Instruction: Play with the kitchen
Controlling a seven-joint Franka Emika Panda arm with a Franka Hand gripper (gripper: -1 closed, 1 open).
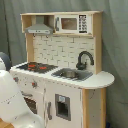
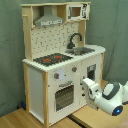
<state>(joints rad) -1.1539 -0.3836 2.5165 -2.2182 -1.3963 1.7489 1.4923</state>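
The kitchen (image 1: pixel 60 50) (image 2: pixel 37 85) is a tall white and light-wood toy. Both exterior views show its black-red stovetop (image 1: pixel 36 66) (image 2: pixel 52 59), sink (image 1: pixel 70 74) (image 2: pixel 81 50), black faucet (image 1: pixel 84 59) (image 2: pixel 75 39), grey hood (image 1: pixel 39 29) (image 2: pixel 49 21) and microwave (image 1: pixel 72 23) (image 2: pixel 77 11). In the second exterior view my gripper (image 2: pixel 86 87) sits low in front of the kitchen, just right of the oven door (image 2: pixel 65 96) and below the knobs (image 2: pixel 56 76). In the first exterior view only my white arm (image 1: pixel 12 100) shows at the lower left, covering part of the oven front.
A grey curtain (image 1: pixel 115 45) (image 2: pixel 10 50) hangs behind the kitchen. The kitchen stands on a wooden surface (image 2: pixel 20 120). A white door with a dark dispenser panel (image 1: pixel 62 107) (image 2: pixel 91 70) is beside the oven. The rounded counter end (image 1: pixel 102 79) juts out past the sink.
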